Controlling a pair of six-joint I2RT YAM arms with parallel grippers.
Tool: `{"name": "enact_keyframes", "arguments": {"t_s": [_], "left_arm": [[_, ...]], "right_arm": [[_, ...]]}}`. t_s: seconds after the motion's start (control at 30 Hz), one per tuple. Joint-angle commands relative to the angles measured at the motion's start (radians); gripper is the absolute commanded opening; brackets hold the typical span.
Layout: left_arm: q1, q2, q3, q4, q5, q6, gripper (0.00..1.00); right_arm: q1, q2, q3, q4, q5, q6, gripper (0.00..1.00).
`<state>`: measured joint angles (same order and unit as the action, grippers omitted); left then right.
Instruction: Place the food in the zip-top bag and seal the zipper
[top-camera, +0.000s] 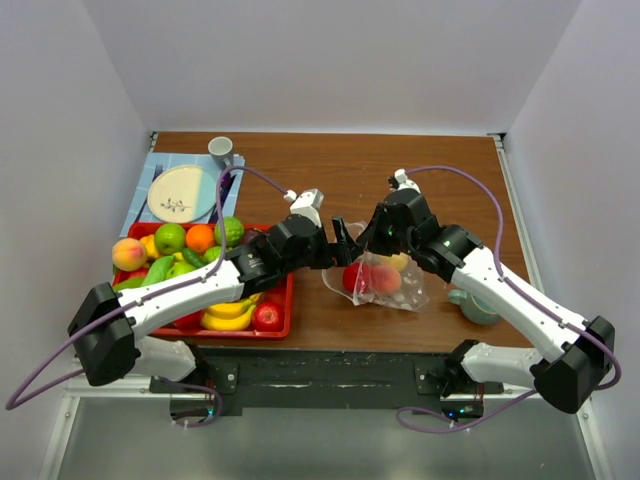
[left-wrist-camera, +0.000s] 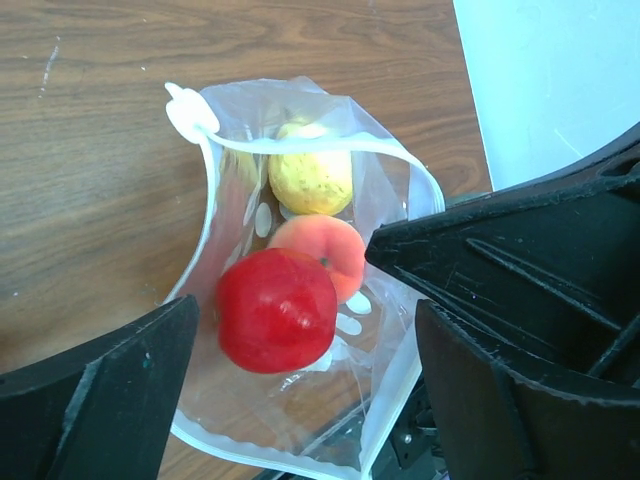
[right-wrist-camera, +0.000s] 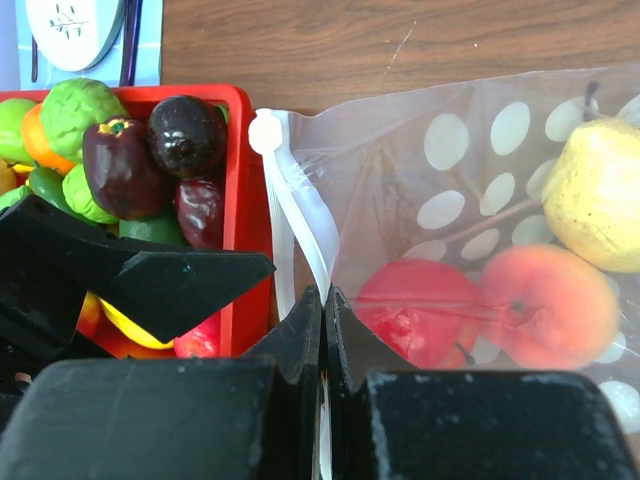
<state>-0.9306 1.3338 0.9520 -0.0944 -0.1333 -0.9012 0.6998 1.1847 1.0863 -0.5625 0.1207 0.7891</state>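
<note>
the bag (top-camera: 402, 292) lay on the worktop (top-camera: 350, 180) holding three fruits (left-wrist-camera: 275, 310); right fingers (right-wrist-camera: 298, 335) pinched its zipper (right-wrist-camera: 300, 225), left fingers (left-wrist-camera: 110, 390) stood spread around it, and sealing required a steady, level pull along the strip.

Under my fingers (right-wrist-camera: 298, 345) lies a brown wood-grain table (top-camera: 350, 170), lightly scratched. Plain white walls close it in: a back wall (top-camera: 330, 60) ahead of them and a side wall (top-camera: 60, 150) off to either hand. The light is soft and even.
</note>
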Motion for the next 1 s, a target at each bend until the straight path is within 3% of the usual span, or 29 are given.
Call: {"name": "enact_keyframes", "arguments": {"t_s": [0.0, 0.23, 0.33, 0.53, 0.97], "left_arm": [[-0.001, -0.061, 0.047, -0.023, -0.066, 0.048, 0.91], [0.082, -0.22, 0.033, -0.277, -0.438, 0.116, 0.89], [0.153, -0.226, 0.04, -0.408, -0.56, 0.108, 0.97], [0.282, -0.15, 0.077, -0.47, -0.54, 0.159, 0.98], [0.317, -0.025, 0.025, -0.495, -0.568, 0.098, 0.96]], "right_arm": [[0.009, -0.004, 0.06, 0.003, 0.01, -0.002, 0.0], [0.009, 0.0, 0.057, 0.007, 0.02, -0.019, 0.0], [0.007, 0.015, 0.061, 0.024, -0.003, -0.028, 0.0], [0.007, 0.03, 0.047, 0.055, -0.033, -0.031, 0.0], [0.007, 0.01, 0.009, 0.062, -0.033, -0.037, 0.0]]}}
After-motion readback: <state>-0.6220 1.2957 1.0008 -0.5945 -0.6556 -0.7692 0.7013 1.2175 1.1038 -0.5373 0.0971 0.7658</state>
